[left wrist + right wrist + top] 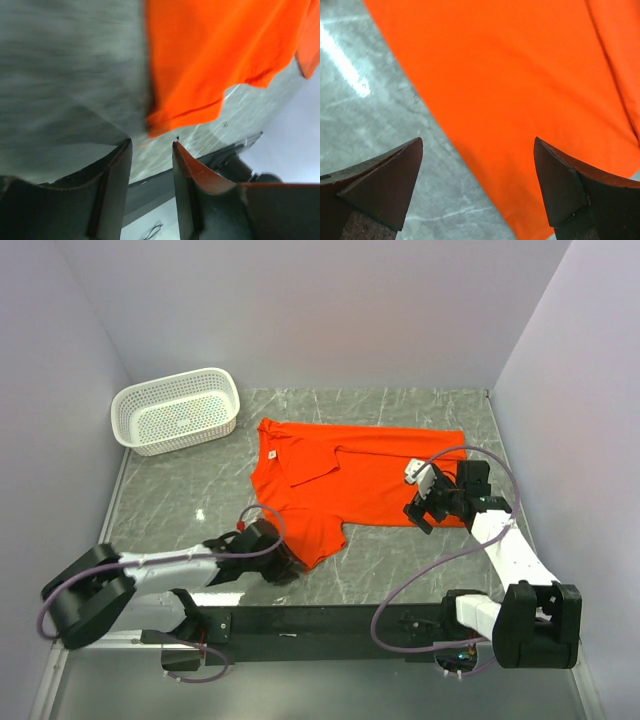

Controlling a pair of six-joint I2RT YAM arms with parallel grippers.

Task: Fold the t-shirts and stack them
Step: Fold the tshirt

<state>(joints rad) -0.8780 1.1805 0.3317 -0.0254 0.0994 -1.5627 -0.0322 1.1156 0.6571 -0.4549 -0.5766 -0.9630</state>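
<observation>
Bright, even light; glare streaks on table (350,75); left wrist view motion-blurred.

a grey-green, marble-patterned table (400,560) with pale veins carries everything here. one bright orange-red t-shirt (360,475) lies on it, spread mostly flat across the middle and right, its collar toward the left with a small white neck label (270,452) showing (a folded flap of cloth crosses the chest). one sleeve reaches toward the near edge, its hem resting on the stone. a white perforated basket (190,435) stands on the far left of the tabletop, near the shirt's collar end but not touching it.
</observation>
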